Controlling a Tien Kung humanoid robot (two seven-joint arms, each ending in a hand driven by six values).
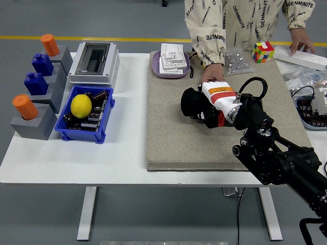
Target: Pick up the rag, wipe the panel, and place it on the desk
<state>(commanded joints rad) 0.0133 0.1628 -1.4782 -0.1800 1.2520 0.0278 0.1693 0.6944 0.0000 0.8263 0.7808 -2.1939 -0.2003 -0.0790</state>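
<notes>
My right hand, black with a white and orange wrist cover, lies low on the beige mat at its middle. Its fingers are curled on a dark rag bunched at the hand's left end. The black panel is almost wholly hidden beneath hand and rag; only a dark edge shows. A person's hand rests on the mat just behind my wrist, touching the panel's far side. My left arm is out of view.
A blue bin with a lemon, grey blocks with orange and blue pegs and a grey electrical box stand at left. A purple tray, Rubik's cube, bagged screws and power strip line the back.
</notes>
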